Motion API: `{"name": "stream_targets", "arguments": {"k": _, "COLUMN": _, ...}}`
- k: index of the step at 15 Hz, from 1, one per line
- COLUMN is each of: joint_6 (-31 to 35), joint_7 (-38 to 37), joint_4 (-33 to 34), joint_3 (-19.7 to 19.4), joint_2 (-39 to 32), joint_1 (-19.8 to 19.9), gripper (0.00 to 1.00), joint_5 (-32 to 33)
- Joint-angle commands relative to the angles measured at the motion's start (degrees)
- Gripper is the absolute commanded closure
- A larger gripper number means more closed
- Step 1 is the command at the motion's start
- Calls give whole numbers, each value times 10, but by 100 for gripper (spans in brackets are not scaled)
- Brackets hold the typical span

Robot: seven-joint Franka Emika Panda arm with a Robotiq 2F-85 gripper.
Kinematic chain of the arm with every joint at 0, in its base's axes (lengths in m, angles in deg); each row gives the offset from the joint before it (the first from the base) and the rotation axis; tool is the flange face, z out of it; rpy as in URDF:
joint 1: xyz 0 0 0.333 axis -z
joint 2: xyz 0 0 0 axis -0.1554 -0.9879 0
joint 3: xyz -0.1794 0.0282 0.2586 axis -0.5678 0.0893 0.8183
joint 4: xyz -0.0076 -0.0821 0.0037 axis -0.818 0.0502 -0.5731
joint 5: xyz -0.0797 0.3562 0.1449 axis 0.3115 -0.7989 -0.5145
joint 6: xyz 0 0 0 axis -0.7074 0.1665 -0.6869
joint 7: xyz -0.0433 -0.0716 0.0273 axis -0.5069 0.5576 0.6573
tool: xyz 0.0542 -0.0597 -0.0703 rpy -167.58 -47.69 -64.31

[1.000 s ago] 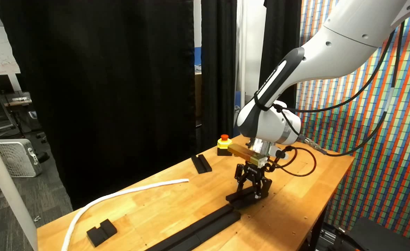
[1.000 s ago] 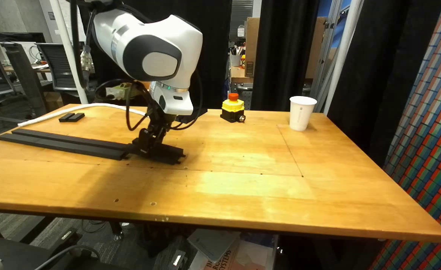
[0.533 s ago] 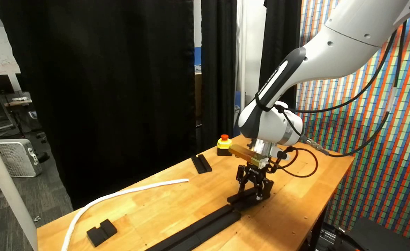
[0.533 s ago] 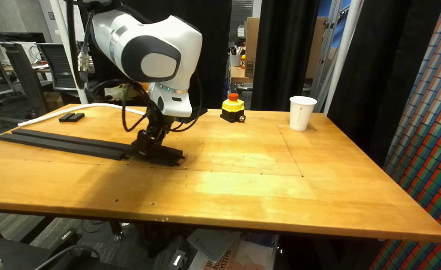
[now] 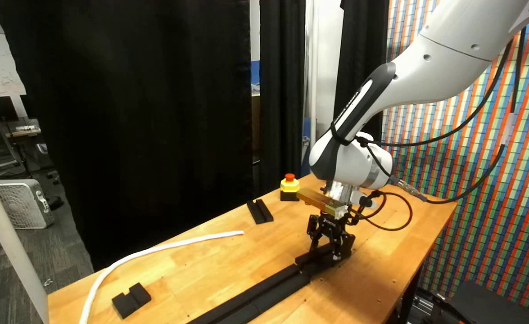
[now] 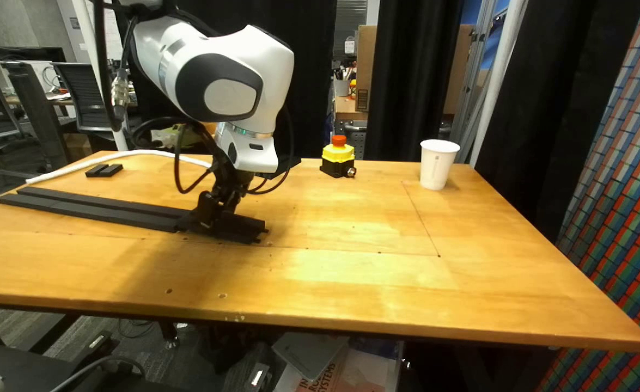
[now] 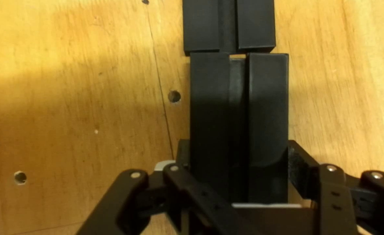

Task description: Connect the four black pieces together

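One black piece (image 7: 267, 98), flat and grooved down its middle, is clamped between the fingers (image 7: 301, 169) of my gripper (image 7: 239, 160). Its far end faces the end of a long rail (image 7: 201, 29) of black pieces on the table. In the wrist view wood shows through a small gap at the groove, and the held piece sits slightly right of the rail. Both exterior views show the rail (image 5: 255, 299) (image 6: 96, 209), with a seam in it; how many pieces form it I cannot tell. Whether the held piece touches table or rail is unclear.
Two shorter black blocks (image 5: 131, 300) (image 5: 259, 211) lie off to the side, near a white rope (image 5: 156, 248). A yellow emergency-stop box (image 6: 338, 157) stands near the back edge, and a paper cup (image 6: 438, 163) further along. A cable (image 5: 404, 220) loops beside the wrist.
The held piece and gripper have shifted slightly right and down in an exterior view, bringing the piece more nearly in line with the rail. The rail has stayed put, and the grip is unchanged.
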Motion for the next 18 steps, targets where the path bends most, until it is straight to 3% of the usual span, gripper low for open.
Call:
{"name": "stream_targets", "arguments": {"k": 1, "joint_6": -7, "joint_7": -15, "joint_4": -7, "joint_3": -4, "joint_2": 19, "joint_1": 0, "gripper": 51, "joint_5": 14}}
{"name": "stream_targets", "arguments": {"k": 18, "joint_6": 1, "joint_7": -9, "joint_4": -10, "joint_3": 11, "joint_2": 15, "joint_1": -5, "gripper": 51, "joint_5": -8}}
